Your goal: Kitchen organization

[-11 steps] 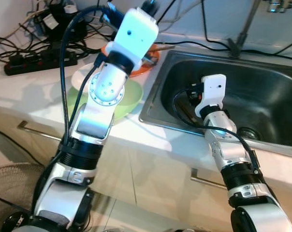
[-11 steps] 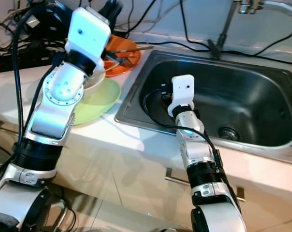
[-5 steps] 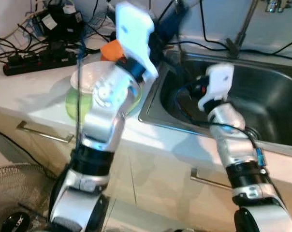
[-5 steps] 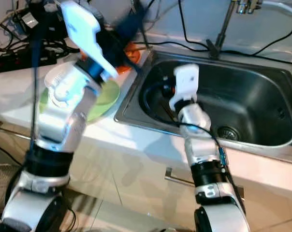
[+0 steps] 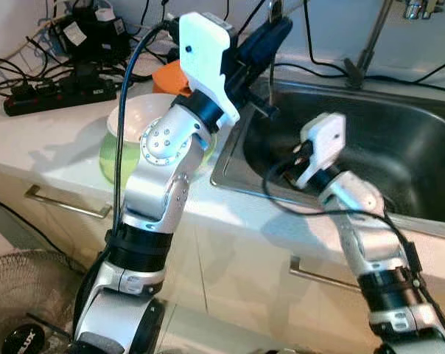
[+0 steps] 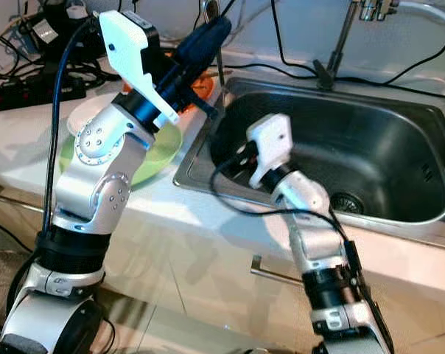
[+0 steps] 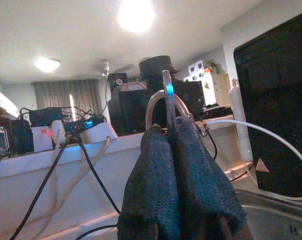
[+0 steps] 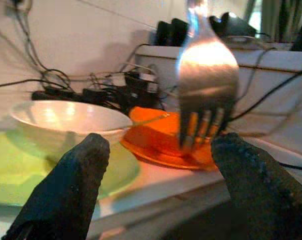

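Note:
My left gripper (image 5: 263, 37) is raised over the left rim of the steel sink (image 5: 421, 118) and is shut on a metal fork (image 6: 212, 15), which it holds upright. The left wrist view shows the fork's metal (image 7: 167, 97) sticking out between the closed dark fingers (image 7: 151, 175). My right gripper (image 8: 161, 165) is above the sink near its left side, open and holding nothing. It faces the fork's head (image 8: 208, 65) and the dishes on the counter.
A white bowl (image 5: 145, 118) sits on a green plate (image 5: 112, 158), and an orange plate (image 8: 161, 137) lies behind them. Power strips and tangled cables (image 5: 60, 81) crowd the back left of the counter. The faucet (image 5: 370, 44) rises behind the sink, and drawer handles (image 5: 60, 203) run below the counter.
My left arm has swung from over the orange plate toward the sink, carrying the fork. My right arm has leaned left above the sink, toward the fork.

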{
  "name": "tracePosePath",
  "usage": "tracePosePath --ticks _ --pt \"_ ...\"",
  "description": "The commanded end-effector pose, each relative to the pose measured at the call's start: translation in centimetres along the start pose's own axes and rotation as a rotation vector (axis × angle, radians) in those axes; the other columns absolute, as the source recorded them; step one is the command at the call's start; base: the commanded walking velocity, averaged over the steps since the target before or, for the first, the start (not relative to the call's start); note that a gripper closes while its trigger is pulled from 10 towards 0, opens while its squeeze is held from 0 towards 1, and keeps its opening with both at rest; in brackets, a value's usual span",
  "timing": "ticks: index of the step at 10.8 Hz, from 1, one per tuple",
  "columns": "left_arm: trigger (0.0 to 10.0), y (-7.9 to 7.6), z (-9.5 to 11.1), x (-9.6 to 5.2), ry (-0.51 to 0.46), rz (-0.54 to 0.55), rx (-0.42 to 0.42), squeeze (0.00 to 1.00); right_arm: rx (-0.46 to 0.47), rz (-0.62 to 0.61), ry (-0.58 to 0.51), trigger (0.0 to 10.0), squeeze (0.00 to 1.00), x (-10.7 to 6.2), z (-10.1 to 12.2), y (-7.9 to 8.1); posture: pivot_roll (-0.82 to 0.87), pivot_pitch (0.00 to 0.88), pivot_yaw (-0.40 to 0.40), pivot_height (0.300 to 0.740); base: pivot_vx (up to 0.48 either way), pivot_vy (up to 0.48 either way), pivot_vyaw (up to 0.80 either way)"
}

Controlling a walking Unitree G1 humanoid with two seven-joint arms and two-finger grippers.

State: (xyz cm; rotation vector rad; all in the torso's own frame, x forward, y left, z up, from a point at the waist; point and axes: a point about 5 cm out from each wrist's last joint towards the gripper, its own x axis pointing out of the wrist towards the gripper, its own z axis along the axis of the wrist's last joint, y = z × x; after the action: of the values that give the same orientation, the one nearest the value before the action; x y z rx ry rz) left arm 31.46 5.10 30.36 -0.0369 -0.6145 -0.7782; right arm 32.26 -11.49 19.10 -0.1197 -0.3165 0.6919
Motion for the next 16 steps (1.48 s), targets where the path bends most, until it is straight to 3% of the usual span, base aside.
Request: tracePosePath --ticks 1,4,7,11,14,15,16 --pt "10.0 0.1 -0.1 -0.3 0.013 0.000 -0.010 0.00 -0.001 0.022 -0.013 10.0 0.00 -0.1 0.5 0.1 0.03 0.000 0.013 0.740 0.000 0.000 0.00" --pt "10.0 0.1 -0.8 -0.5 0.062 -0.013 -0.017 0.00 -0.059 -0.111 0.024 10.0 0.00 0.1 0.4 -1.5 0.03 0.004 0.018 0.740 0.000 0.000 0.00" --pt "10.0 -0.2 -1.4 -0.6 0.098 -0.038 -0.040 0.00 -0.052 -0.205 0.006 10.0 0.00 0.4 0.8 -2.4 0.03 0.014 0.024 0.740 0.000 0.000 0.00" --pt "10.0 -0.8 -2.7 -0.8 0.142 -0.056 -0.085 0.00 0.010 -0.064 -0.091 10.0 0.00 1.1 2.5 -0.3 0.03 0.026 0.030 0.740 0.000 0.000 0.00" --pt "10.0 -0.9 -3.1 -0.9 0.155 -0.060 -0.094 0.00 0.025 -0.047 -0.097 10.0 0.00 1.2 2.5 0.0 0.03 0.026 0.031 0.740 0.000 0.000 0.00" --pt "10.0 -1.0 -3.1 -0.9 0.156 -0.063 -0.098 0.00 0.031 -0.046 -0.092 8.0 0.00 1.2 2.4 0.0 0.03 0.026 0.031 0.740 0.000 0.000 0.00" --pt "10.0 -0.9 -3.2 -0.9 0.159 -0.063 -0.102 0.00 0.032 -0.041 -0.076 0.0 0.00 1.1 1.9 0.2 0.03 0.026 0.030 0.740 0.000 0.000 0.00"
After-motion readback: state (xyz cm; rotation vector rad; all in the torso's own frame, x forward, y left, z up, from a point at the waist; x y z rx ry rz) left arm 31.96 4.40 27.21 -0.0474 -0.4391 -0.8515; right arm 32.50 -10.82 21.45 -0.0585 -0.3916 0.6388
